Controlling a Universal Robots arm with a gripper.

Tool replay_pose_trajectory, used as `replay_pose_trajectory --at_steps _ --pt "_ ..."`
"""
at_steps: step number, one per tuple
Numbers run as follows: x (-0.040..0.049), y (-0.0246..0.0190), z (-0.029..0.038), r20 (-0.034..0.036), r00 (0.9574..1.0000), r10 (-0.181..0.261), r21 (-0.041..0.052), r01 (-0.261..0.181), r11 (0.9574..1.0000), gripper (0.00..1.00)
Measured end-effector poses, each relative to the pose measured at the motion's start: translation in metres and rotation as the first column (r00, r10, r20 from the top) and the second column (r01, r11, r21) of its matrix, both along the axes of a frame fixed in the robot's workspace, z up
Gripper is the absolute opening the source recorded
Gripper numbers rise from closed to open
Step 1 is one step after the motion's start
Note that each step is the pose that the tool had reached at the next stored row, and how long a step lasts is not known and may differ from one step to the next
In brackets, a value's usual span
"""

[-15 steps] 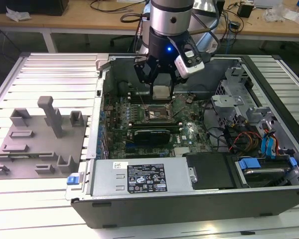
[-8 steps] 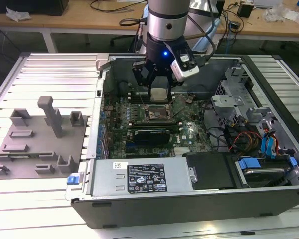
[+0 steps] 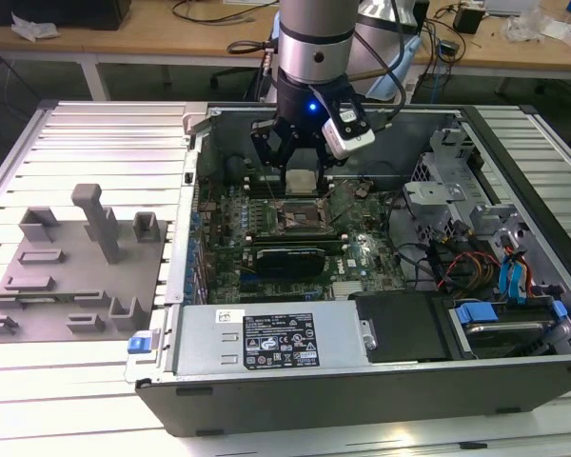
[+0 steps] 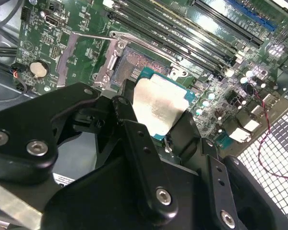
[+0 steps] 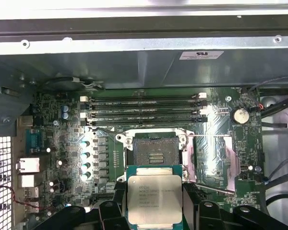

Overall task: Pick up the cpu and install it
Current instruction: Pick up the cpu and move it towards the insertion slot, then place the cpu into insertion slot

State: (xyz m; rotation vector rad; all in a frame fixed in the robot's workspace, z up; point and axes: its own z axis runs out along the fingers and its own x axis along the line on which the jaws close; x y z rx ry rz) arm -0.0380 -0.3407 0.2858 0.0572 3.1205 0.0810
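Note:
The cpu (image 3: pixel 301 179), a thin square chip with a silvery-grey top, hangs between the black fingers of my gripper (image 3: pixel 301 177), which is shut on it. It sits inside the open computer case, a little above the motherboard. Both wrist views show the cpu (image 5: pixel 153 197) (image 4: pixel 159 106) pinched at two opposite edges by the gripper (image 5: pixel 153 203) (image 4: pixel 158 114). The open black socket (image 5: pixel 156 151) (image 4: pixel 134 64) (image 3: pixel 300 216) lies just beyond the chip, its contact field bare. The chip partly overlaps the socket's near edge in the first wrist view.
The socket's metal load plate (image 5: pixel 216 153) is folded open to one side. Memory slots (image 5: pixel 144 108) run beside the socket. A power supply (image 3: pixel 276 338) fills the case's front, and a drive cage (image 3: pixel 457 190) stands at the exterior view's right. Grey fixture blocks (image 3: pixel 76 257) stand outside the case at its left.

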Motion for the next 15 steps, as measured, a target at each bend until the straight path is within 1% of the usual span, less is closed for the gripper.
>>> replay_pose_trajectory --at_steps 13,15 --pt "0.0 0.0 -0.0005 0.0 1.0 -0.001 0.0001 0.001 1.0 0.55" --pt "0.0 0.0 -0.0006 0.0001 0.9993 -0.038 0.0002 0.038 0.9993 0.55"
